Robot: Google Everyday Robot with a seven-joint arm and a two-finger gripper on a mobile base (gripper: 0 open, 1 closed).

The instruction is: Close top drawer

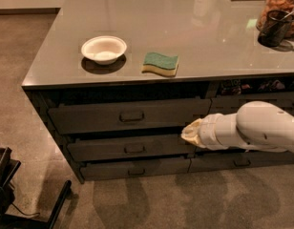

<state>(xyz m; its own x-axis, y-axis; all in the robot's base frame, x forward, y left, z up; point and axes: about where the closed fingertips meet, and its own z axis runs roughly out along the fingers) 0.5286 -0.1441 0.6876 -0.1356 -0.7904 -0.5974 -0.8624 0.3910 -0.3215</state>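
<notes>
The top drawer [89,118] is the wide dark grey front with a small central bar handle [131,116], just under the grey countertop [194,27]. Its front stands a little proud of the cabinet, with a dark gap above it. My gripper [186,134] is at the tip of the white arm [261,128], which reaches in from the right. It sits at the drawer's lower right corner, over the seam with the slimmer drawer [132,148] below. I cannot tell whether it touches the front.
A white bowl [104,49] and a green-and-yellow sponge [160,63] lie on the countertop. A dark cup [275,27] stands at the far right. A third slim drawer [135,169] and a narrower drawer stack [242,161] are below. Black equipment [4,185] stands on the floor at the left.
</notes>
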